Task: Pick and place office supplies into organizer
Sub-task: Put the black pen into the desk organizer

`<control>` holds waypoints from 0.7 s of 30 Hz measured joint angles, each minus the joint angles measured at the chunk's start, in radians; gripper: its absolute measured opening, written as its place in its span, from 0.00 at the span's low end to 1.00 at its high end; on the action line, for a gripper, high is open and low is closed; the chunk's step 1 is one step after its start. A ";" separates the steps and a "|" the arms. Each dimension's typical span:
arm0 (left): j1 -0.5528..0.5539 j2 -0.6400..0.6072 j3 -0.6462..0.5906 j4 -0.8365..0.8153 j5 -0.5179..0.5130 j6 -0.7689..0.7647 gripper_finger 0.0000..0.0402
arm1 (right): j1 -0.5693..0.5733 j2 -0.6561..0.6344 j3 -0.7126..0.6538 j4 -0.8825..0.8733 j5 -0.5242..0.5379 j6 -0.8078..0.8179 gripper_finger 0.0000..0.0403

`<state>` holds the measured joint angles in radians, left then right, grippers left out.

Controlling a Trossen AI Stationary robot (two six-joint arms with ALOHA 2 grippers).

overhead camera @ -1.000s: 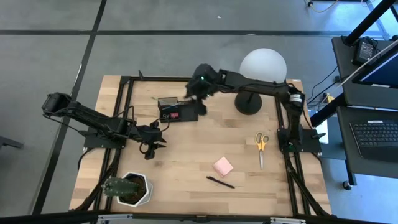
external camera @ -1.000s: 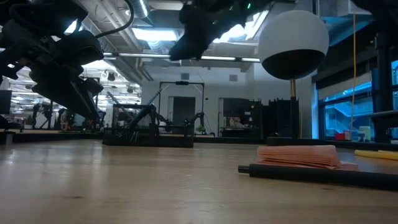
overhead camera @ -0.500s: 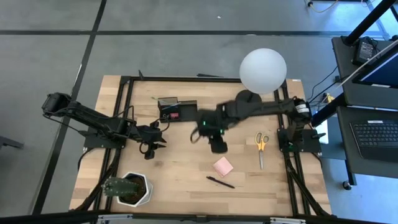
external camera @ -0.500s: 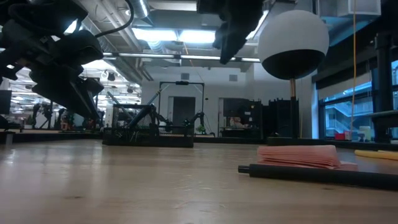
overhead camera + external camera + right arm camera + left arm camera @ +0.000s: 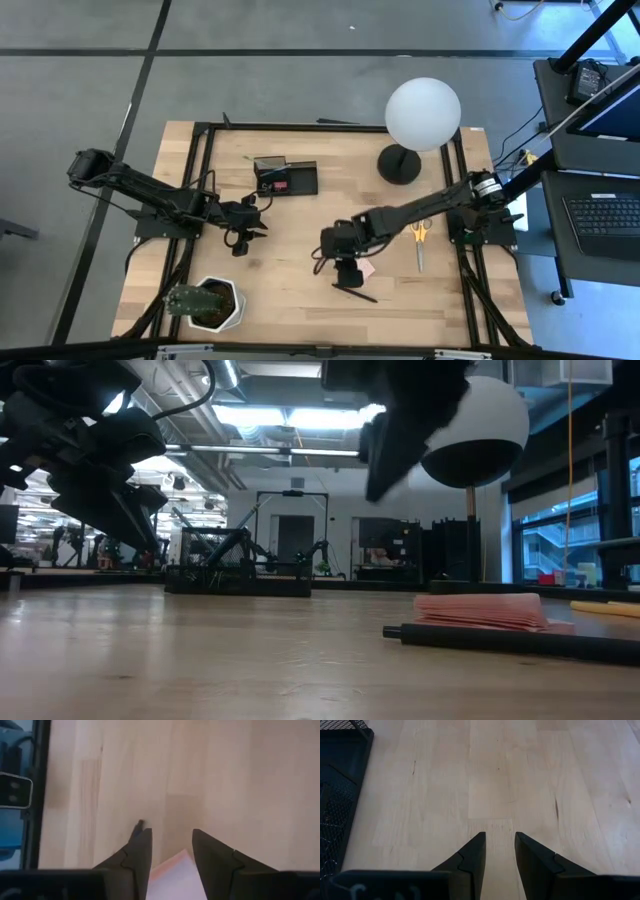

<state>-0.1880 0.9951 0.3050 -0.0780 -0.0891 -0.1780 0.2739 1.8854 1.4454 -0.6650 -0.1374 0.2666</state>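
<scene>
The pink sticky-note pad [image 5: 362,268] lies flat on the table, half hidden under my right gripper [image 5: 347,276]. That gripper hangs open above it, high off the table in the low view [image 5: 400,440]. In the right wrist view the pad [image 5: 172,872] shows between the fingers. The black pen [image 5: 356,293] lies just nearer the table's near edge, and its end [image 5: 140,824] shows in the right wrist view. The yellow-handled scissors [image 5: 420,238] lie flat to the right. The black organizer [image 5: 285,178] stands toward the far side. My left gripper [image 5: 243,238] waits open over bare wood [image 5: 499,836].
A white globe lamp [image 5: 423,113] stands on its black base [image 5: 400,165] at the far right. A white hexagonal plant pot [image 5: 212,303] sits at the near left corner. Black frame rails [image 5: 200,190] run along the table's left and right sides.
My right gripper has swept from over the organizer at the far side toward the table's near edge and somewhat right. It now hangs over the pink pad and the pen. The things on the table have not moved.
</scene>
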 joint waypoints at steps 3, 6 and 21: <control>0.000 0.000 0.000 0.000 0.000 0.001 0.24 | 0.025 0.000 -0.052 0.075 0.000 0.046 0.35; 0.000 0.000 0.000 0.003 -0.003 0.023 0.24 | 0.050 0.000 -0.095 0.154 0.026 0.071 0.35; 0.000 0.000 0.000 0.113 -0.006 0.087 0.24 | 0.185 0.088 -0.062 0.196 0.209 0.155 0.35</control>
<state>-0.1879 0.9951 0.3050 0.0352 -0.0956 -0.0906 0.4592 1.9738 1.3837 -0.4690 0.0721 0.4218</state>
